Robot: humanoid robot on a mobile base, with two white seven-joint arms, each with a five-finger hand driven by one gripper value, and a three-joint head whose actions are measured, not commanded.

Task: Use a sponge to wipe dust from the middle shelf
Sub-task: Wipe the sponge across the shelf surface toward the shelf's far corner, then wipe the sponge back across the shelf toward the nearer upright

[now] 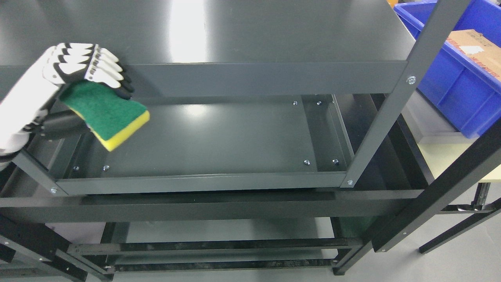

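At far left, left hand [74, 78], white with black pads, comes in over shelf's front-left corner, fingers clamped on sponge [106, 114]. Sponge green on top, yellow beneath, tilted, held above left end of middle shelf [219, 137]; contact with shelf unclear. Shelf surface dark grey, glossy. Further right, upright post [395, 98]. Far right, blue bin [450, 94] holding cardboard box [475, 49].
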